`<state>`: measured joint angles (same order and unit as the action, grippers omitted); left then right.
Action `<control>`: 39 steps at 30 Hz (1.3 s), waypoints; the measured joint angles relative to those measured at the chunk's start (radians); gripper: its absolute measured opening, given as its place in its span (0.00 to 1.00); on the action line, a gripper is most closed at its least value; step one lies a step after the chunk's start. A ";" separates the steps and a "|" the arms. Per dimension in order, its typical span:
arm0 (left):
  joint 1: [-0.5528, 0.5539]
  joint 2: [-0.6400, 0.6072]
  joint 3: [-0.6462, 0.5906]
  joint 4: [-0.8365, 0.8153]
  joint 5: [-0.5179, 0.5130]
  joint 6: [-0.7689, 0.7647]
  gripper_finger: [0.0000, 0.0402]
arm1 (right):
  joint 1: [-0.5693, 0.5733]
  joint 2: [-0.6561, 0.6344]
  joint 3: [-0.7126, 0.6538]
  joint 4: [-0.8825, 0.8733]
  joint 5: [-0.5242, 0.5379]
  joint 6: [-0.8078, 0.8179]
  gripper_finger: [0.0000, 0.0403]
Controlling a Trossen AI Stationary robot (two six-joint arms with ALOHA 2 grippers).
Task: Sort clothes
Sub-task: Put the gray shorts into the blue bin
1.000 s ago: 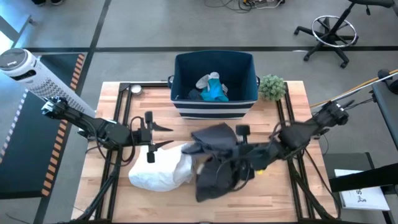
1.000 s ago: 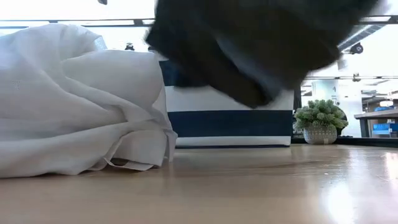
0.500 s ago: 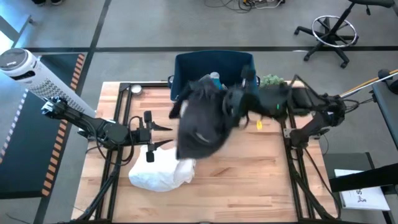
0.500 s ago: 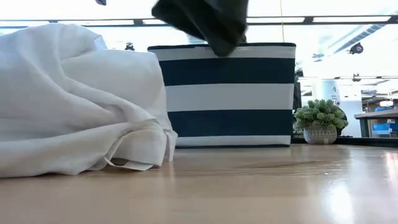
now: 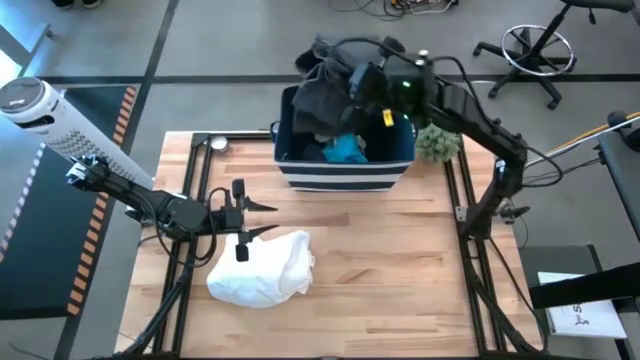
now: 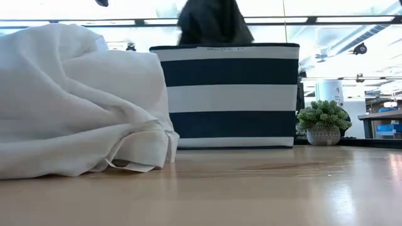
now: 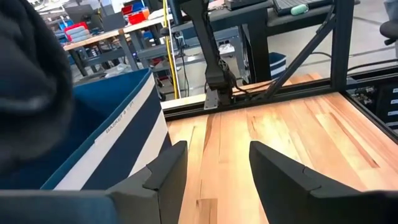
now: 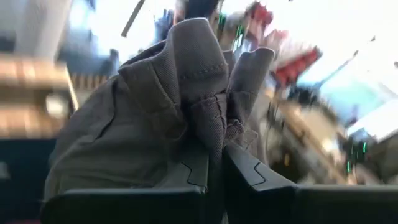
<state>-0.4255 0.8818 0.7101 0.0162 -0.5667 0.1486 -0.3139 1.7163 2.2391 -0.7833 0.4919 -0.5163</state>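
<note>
My right gripper [image 5: 352, 84] is raised over the far middle part of the navy striped bin [image 5: 345, 170] and is shut on the large dark grey garment [image 5: 322, 88]. The garment also shows in the right wrist view [image 8: 155, 106] and in the low view [image 6: 212, 24] above the bin's rim. A teal-blue piece [image 5: 345, 149] lies in the bin. The large white garment [image 5: 262, 268] lies bunched on the table at the near left. My left gripper [image 5: 262, 218] is open and empty, just on the far side of the white garment. My right gripper pinches a bunched fold of the dark grey garment [image 8: 214, 134], several layers, between its two fingers [image 8: 249, 169]. The fingers come from the table's right. The garment hangs slack, clear of the table, over the bin's far part. I cannot tell whether its lower end touches the bin.
A small green plant [image 5: 437, 140] stands to the right of the bin. Dark frame rails [image 5: 195, 200] run along the table's left and right sides. Bare wood [image 5: 390, 260] lies on the near side of the bin, right of the white garment.
My right gripper has gone up and toward the table's far edge, from the near middle of the table to above the bin. The dark grey garment has been lifted clear of the table, swung across, and now hangs over the bin.
</note>
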 joint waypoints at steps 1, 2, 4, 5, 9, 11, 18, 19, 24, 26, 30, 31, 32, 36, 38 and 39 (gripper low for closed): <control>0.000 0.000 0.000 0.000 0.000 -0.001 0.40 | -0.024 0.008 -0.008 -0.049 -0.009 0.023 0.01; 0.000 0.000 0.000 0.000 0.000 -0.003 0.39 | -0.046 0.019 -0.015 -0.106 -0.035 0.050 0.01; 0.000 0.000 0.000 -0.001 0.001 -0.004 0.39 | -0.082 0.040 -0.029 -0.221 -0.107 0.115 0.01; 0.000 0.000 0.000 -0.001 0.001 -0.005 0.39 | -0.094 0.049 -0.036 -0.271 -0.149 0.144 0.01; 0.000 0.000 0.000 -0.001 0.002 -0.007 0.39 | -0.127 0.085 -0.062 -0.392 -0.284 0.214 0.01; 0.000 0.000 0.000 0.000 0.002 -0.007 0.40 | -0.145 0.105 -0.090 -0.407 -0.347 0.229 0.01; 0.000 0.000 0.000 0.002 0.002 -0.008 0.41 | -0.203 0.207 -0.186 -0.339 -0.452 0.217 0.01; 0.000 0.000 0.000 0.002 0.002 -0.008 0.41 | -0.215 0.229 -0.191 -0.329 -0.477 0.217 0.01; 0.000 0.000 0.000 0.000 0.002 -0.008 0.39 | -0.240 0.340 -0.193 -0.300 -0.527 0.208 0.01; 0.000 0.000 0.000 0.000 0.002 -0.009 0.38 | -0.240 0.380 -0.193 -0.297 -0.548 0.199 0.01; 0.000 0.000 0.000 -0.005 0.002 -0.014 0.38 | -0.243 0.451 -0.193 -0.294 -0.600 0.194 0.01; 0.000 0.000 0.000 -0.007 0.002 -0.016 0.39 | -0.243 0.464 -0.193 -0.293 -0.601 0.195 0.01; 0.000 0.000 0.000 -0.008 0.002 -0.018 0.39 | -0.242 0.476 -0.192 -0.292 -0.601 0.201 0.02; 0.000 0.000 0.000 -0.010 0.002 -0.023 0.41 | -0.238 0.487 -0.192 -0.300 -0.602 0.220 0.07; 0.000 0.000 0.000 -0.010 0.002 -0.023 0.42 | -0.230 0.469 -0.192 -0.306 -0.599 0.234 0.12; 0.000 0.000 0.000 -0.012 0.002 -0.023 0.43 | -0.227 0.454 -0.190 -0.314 -0.597 0.240 0.15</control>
<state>-0.4255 0.8818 0.7101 0.0046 -0.5648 0.1257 -0.5406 2.1707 2.0486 -1.0970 -0.1052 -0.2761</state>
